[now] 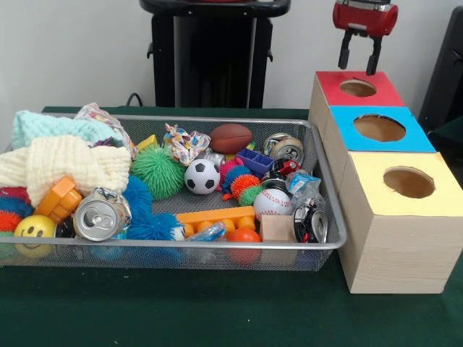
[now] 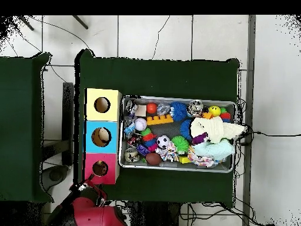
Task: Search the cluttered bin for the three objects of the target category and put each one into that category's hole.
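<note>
The wire mesh bin (image 1: 327, 189) sits on the green table, full of clutter; it also shows in the overhead view (image 2: 178, 169). No plush animal shows in it in either view. My gripper (image 1: 359, 63) hangs above the red-topped box (image 1: 376, 92) at the far right, just behind its round hole. Its two black fingers (image 1: 345, 55) stand apart with nothing between them. In the overhead view the gripper (image 2: 94, 189) is beside the red box (image 2: 91, 162).
Blue-topped (image 1: 409, 137) and yellow-topped (image 1: 441, 199) hole boxes stand in a row beside the bin. The bin holds knitted cloths (image 1: 65, 163), spiky balls (image 1: 158, 172), a soccer ball (image 1: 202, 176), a football (image 1: 231, 137), a baseball (image 1: 271, 203), cans (image 1: 98, 215) and plastic bricks (image 1: 215, 217).
</note>
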